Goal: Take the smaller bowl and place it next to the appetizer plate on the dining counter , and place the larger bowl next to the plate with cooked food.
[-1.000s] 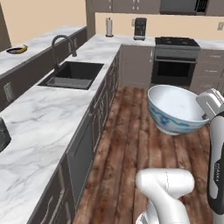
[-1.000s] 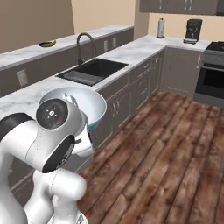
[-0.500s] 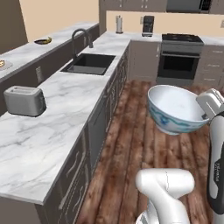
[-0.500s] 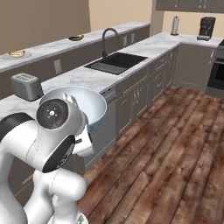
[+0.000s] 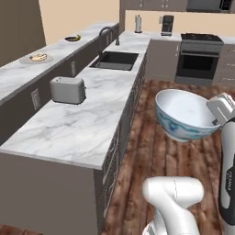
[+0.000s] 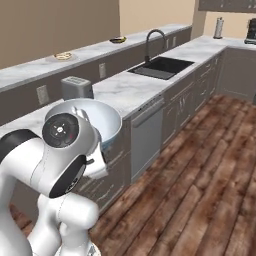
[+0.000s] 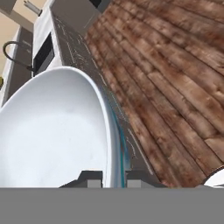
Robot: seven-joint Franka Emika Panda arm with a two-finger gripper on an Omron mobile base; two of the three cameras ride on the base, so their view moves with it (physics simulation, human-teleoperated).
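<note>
The gripper [image 7: 114,177] is pinching the rim of the larger bowl [image 5: 186,114], one finger inside and one outside, holding it aloft over the wooden floor [image 5: 151,151]. The plate with cooked food [image 5: 37,58] is sitting at ten o'clock on the dining counter [image 5: 18,73].

Both base views look forward along the kitchen counter [image 5: 82,128]; hand view faces forward and down, high over the wooden floor [image 7: 175,78].

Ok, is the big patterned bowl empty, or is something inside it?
Empty. The larger bowl, gripped by its rim in the end effector, shows a bare white inside in the left base and hand views.
</note>
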